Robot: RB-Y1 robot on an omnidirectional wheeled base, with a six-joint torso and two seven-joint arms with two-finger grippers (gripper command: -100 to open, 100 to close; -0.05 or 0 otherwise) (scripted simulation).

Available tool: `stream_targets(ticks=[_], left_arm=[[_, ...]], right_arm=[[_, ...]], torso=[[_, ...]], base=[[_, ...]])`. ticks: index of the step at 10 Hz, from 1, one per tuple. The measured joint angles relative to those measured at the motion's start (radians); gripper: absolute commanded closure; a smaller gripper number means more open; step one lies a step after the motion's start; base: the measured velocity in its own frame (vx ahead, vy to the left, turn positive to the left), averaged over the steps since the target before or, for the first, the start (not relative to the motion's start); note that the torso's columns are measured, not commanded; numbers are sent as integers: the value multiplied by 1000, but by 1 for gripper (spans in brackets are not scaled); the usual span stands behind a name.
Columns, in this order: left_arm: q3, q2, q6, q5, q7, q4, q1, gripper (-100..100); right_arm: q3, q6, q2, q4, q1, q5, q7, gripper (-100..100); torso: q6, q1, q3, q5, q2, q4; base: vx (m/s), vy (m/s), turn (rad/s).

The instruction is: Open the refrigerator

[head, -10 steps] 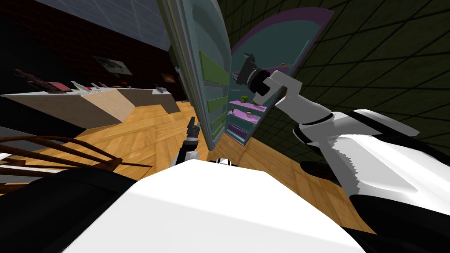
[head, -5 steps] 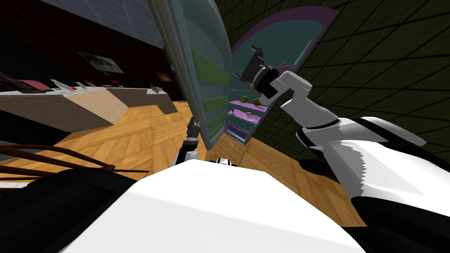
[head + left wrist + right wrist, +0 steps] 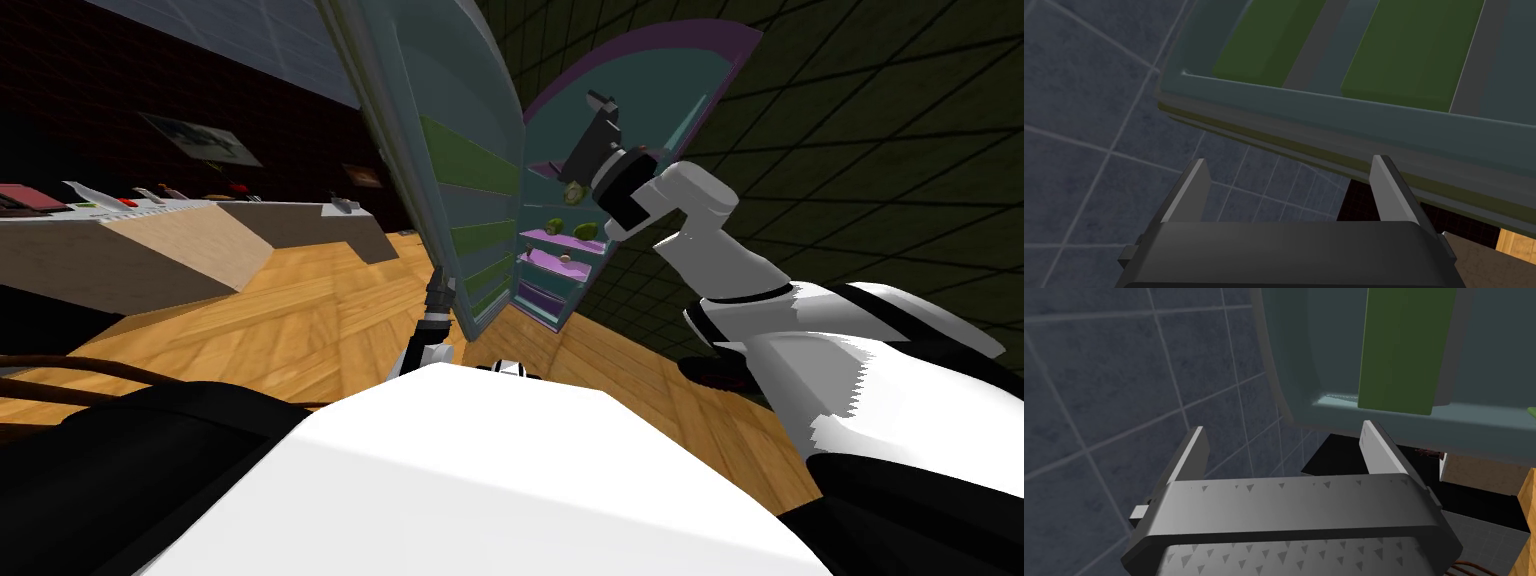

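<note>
Two grippers, fingers spread, empty: left gripper (image 3: 1289,167) near the edge of the open refrigerator door (image 3: 455,110), right gripper (image 3: 1281,433) facing that door's green shelves (image 3: 1404,353).

One refrigerator (image 3: 650,90) with one door (image 3: 450,80), standing open. Four green door shelves (image 3: 470,155) line it; three purple shelves (image 3: 560,242) sit inside. Two grippers, the left gripper (image 3: 1289,165) and the right gripper (image 3: 1281,430), each with two fingers (image 3: 1196,180) spread apart. Two framed pictures (image 3: 190,140).
</note>
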Motion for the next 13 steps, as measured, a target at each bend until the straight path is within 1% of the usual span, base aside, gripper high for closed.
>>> stream_targets(ticks=[1,2,3,4,5,6,7,8,9,10,11,12,13], left_arm=[[0,0,0,0,0,0,0,0],[0,0,0,0,0,0,0,0],[0,0,0,0,0,0,0,0],[0,0,0,0,0,0,0,0],[0,0,0,0,0,0,0,0],[0,0,0,0,0,0,0,0],[0,0,0,0,0,0,0,0],[0,0,0,0,0,0,0,0],[0,0,0,0,0,0,0,0],[0,0,0,0,0,0,0,0],[0,0,0,0,0,0,0,0],[0,0,0,0,0,0,0,0],[0,0,0,0,0,0,0,0]], right_arm=[[-6,-23,2,0,3,30,-29,-100],[-9,-34,3,-1,5,60,-48,-100],[-36,-59,-21,-15,32,90,-74,-100],[-67,-91,-35,-20,60,120,-103,-100],[-96,-124,-37,-17,84,150,-132,-100],[-120,-155,-39,-23,101,181,-159,-100],[-128,-177,-37,-26,106,212,-186,-100],[-129,-186,-39,-28,107,243,-206,-100],[-151,-208,-65,-43,127,273,-234,-100],[-183,-237,-79,-54,160,304,-262,-100],[-217,-267,-82,-59,194,335,-287,-100],[-238,-298,-84,-58,204,365,-315,-100],[-245,-323,-83,-58,205,396,-342,-100]], torso=[[1,-2,1,-1,2,1],[1,-1,2,-1,2,1],[2,9,0,2,0,0],[-1,12,-1,4,-1,0],[-1,6,-1,2,-2,-1],[0,0,0,0,0,0],[1,-2,1,-1,1,0],[1,0,1,-1,2,1],[2,9,0,2,-1,0],[-1,11,-1,4,-1,-1],[-1,6,0,2,-1,0],[0,0,0,0,0,0],[1,-2,1,-1,1,0]], base=[[-5,-17,-1],[42,136,-254],[49,188,-154],[44,106,17],[28,40,34],[0,0,0],[-5,-13,-5],[56,130,-240],[50,181,-159],[23,113,12],[12,48,31],[0,0,0],[-2,-18,-2]])
